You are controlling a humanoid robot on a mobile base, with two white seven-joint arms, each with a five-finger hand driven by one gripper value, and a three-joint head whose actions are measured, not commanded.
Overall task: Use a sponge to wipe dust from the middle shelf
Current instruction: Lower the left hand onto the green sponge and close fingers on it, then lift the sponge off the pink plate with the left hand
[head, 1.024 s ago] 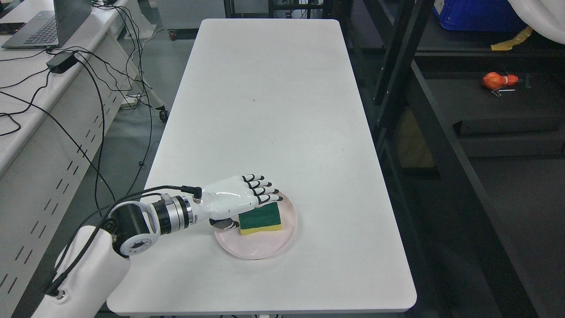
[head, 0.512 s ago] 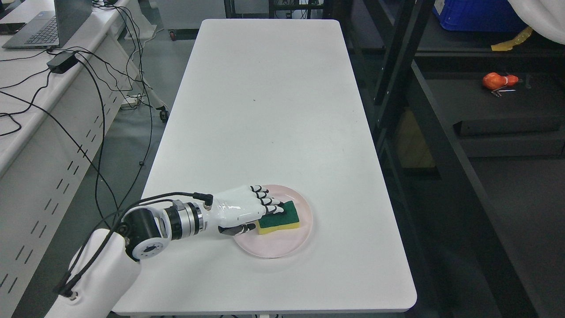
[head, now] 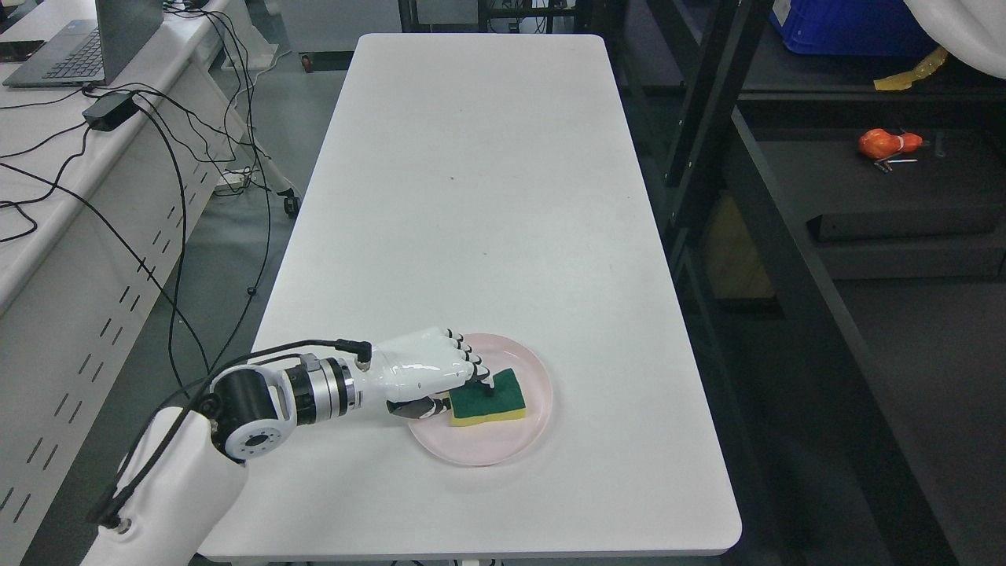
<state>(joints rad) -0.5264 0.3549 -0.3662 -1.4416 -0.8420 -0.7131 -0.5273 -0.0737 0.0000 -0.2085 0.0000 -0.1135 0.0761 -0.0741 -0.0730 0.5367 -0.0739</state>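
Green-topped, yellow-bottomed rectangular sponge (head: pixel 488 397) lies flat in shallow round pink plate (head: pixel 528 428), near front of long white table (head: pixel 471 196). White left hand w/ black-tipped fingers (head: pixel 420 376) is at sponge's left edge: 4 fingers curled down onto green top, thumb low at near side. Looks like a closing pinch, not a firm grasp yet. To do well: seat thumb under/against yellow layer, squeeze thru soft foam, lift straight up so plate doesn't slide. Dark metal shelf rack (head: pixel 786 236) w/ target shelf stands right of table. Right hand not seen.
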